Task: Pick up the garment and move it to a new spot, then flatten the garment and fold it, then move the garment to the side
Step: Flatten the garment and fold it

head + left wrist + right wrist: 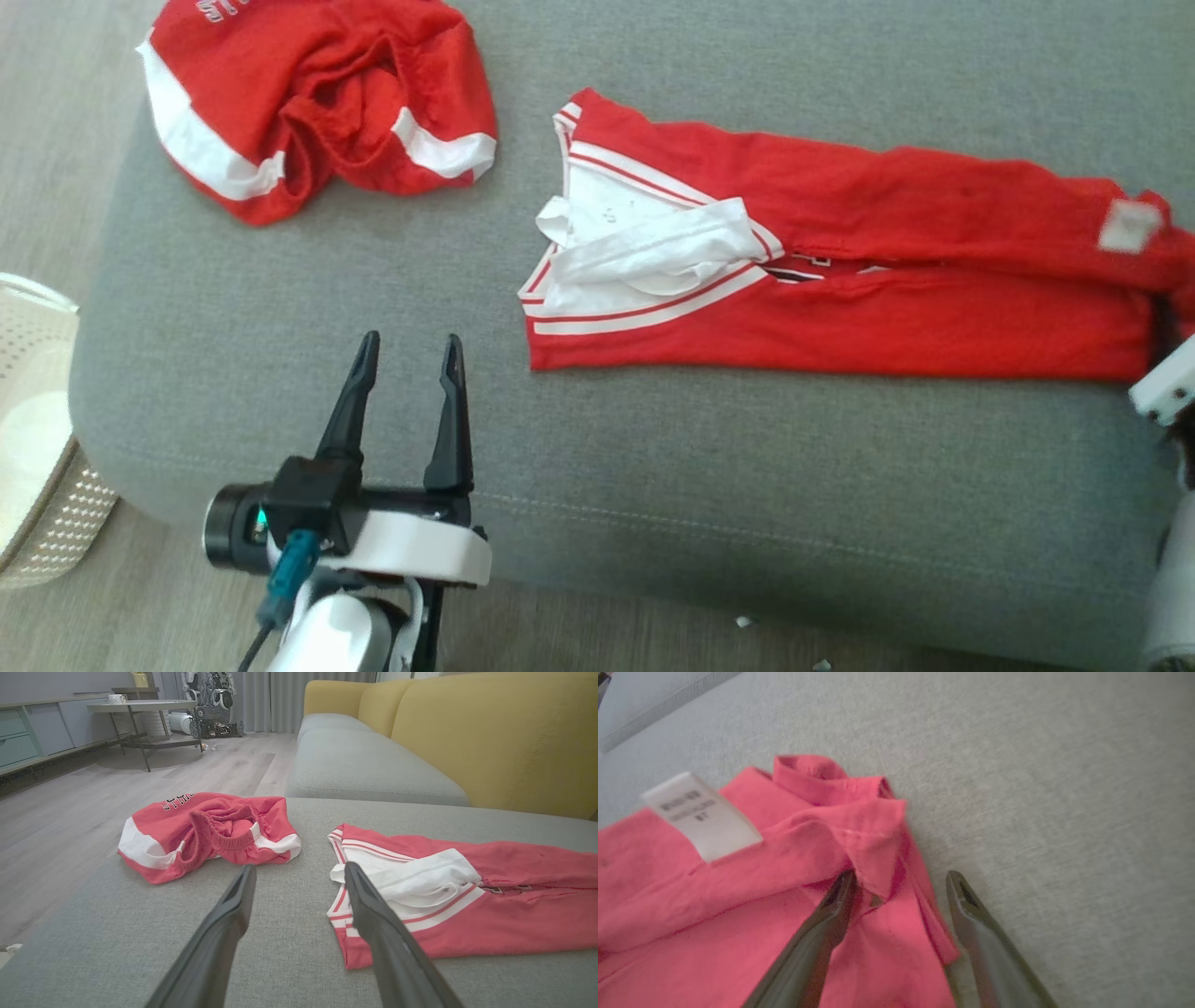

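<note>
Left tool (412, 341) was wide open and gripped nothing. Its two dark fingers pointed across the grey fabric sofa cushion (653, 485) near the cushion's front edge, aimed at the bare gap between the two garments and touching neither. Right tool (901, 877) was also spread wide. One finger was at, maybe tucked under, a loose flap at the end corner of the red jersey with white striped trim (840, 271), and the other was over bare cushion just beside that edge. The hem edge sat between the fingers with nothing clamped; real contact with the cloth could not be told. The jersey lay mid-cushion as a long narrow strip, both long sides folded in toward the middle. Its white-lined collar end was toward the left tool, and the end with the white sewn-in label (703, 814) was at the right tool. Judged reason for the layout: the lengthwise folds looked done, so the strip was left flat and straight, and a tool at each end could take it for a crosswise fold or the move aside. The right tool looked set to pinch the corner; the left was short of the collar. The crumpled red shorts with white side bands (317, 103) sat at the far left corner of the cushion, well apart from the jersey, likely just parked out of the way. A white perforated basket (37, 448) stood on the pale wood floor (56, 140) beside the cushion's left end.
</note>
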You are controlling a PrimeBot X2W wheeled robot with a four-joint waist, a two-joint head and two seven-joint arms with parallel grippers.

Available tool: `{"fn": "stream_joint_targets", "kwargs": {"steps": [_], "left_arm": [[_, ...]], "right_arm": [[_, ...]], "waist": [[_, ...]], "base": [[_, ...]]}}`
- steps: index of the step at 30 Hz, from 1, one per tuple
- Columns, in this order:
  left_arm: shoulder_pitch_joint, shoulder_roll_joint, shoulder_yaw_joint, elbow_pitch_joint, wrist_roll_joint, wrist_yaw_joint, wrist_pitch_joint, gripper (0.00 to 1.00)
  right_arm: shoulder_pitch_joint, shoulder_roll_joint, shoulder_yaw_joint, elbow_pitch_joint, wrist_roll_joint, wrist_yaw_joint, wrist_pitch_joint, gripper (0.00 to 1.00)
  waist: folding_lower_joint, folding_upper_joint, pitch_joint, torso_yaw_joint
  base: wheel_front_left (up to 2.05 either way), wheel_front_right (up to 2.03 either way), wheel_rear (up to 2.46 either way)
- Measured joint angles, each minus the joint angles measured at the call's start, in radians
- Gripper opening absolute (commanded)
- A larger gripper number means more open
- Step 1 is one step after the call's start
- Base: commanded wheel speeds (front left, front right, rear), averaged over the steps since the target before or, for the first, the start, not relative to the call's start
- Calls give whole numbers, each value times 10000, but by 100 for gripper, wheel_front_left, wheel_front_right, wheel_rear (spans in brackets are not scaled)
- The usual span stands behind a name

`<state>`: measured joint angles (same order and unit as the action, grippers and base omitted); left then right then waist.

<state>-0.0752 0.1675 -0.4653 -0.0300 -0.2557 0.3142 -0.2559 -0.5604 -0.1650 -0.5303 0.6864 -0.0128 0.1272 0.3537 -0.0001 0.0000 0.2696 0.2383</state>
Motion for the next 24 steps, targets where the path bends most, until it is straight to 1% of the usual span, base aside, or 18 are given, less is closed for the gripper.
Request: {"fn": "stream_joint_targets", "kwargs": {"steps": [2, 5, 6, 7, 8, 9, 10, 11, 15, 18, 22, 24], "left_arm": [[109, -151, 153, 10, 132, -167, 0, 100], [301, -368, 339, 12, 328, -355, 0, 100], [410, -474, 487, 27, 443, -516, 0, 100], [410, -474, 487, 27, 443, -516, 0, 100], [443, -510, 548, 29, 481, -571, 0, 100], [463, -554, 593, 33, 533, -648, 0, 100], [475, -571, 612, 40, 593, -731, 0, 100], [477, -587, 635, 52, 656, -790, 0, 100], [527, -742, 842, 100, 863, -955, 0, 100], [572, -792, 982, 100, 888, -1080, -2, 100], [723, -857, 1191, 92, 984, -1223, -4, 100], [745, -886, 1244, 84, 1083, -1296, -4, 100]], "right_arm": [[-67, -42, -12, 460, -65, 0, 380, 100], [-244, -148, -86, 782, -67, 0, 497, 100], [-371, -155, -138, 1018, -67, 0, 493, 100], [-371, -155, -138, 1018, -67, 0, 493, 100], [-416, -176, -136, 1120, -67, 0, 491, 96], [-466, -196, -130, 1237, -33, -2, 476, 39], [-530, -211, -119, 1360, 84, -2, 439, 4], [-584, -221, -40, 1461, 213, -2, 339, 0], [-596, -270, 594, 1766, 598, -2, -96, 0], [-593, -491, 865, 1837, 644, 0, -449, 0], [-600, -976, 1091, 1613, 520, 2, -794, 0], [-632, -1093, 1099, 1298, 518, 2, -846, 0]], "waist": [[0, 0, -62, 83], [0, 0, -150, 169], [0, 0, -190, 168], [0, 0, -190, 168], [0, 0, -205, 156], [0, 0, -214, 144], [0, 0, -223, 135], [0, 0, -233, 124], [0, 0, -298, 2], [0, 0, -335, -190], [0, 0, -363, -556], [0, 0, -367, -767]], "base": [[0, 0, 0], [0, 0, 0], [0, 0, 0], [0, 0, 0], [0, 0, 0], [0, 0, 0], [0, 0, 0], [0, 0, 0], [0, 0, 0], [0, 0, 0], [0, 0, 0], [0, 0, 0]]}}
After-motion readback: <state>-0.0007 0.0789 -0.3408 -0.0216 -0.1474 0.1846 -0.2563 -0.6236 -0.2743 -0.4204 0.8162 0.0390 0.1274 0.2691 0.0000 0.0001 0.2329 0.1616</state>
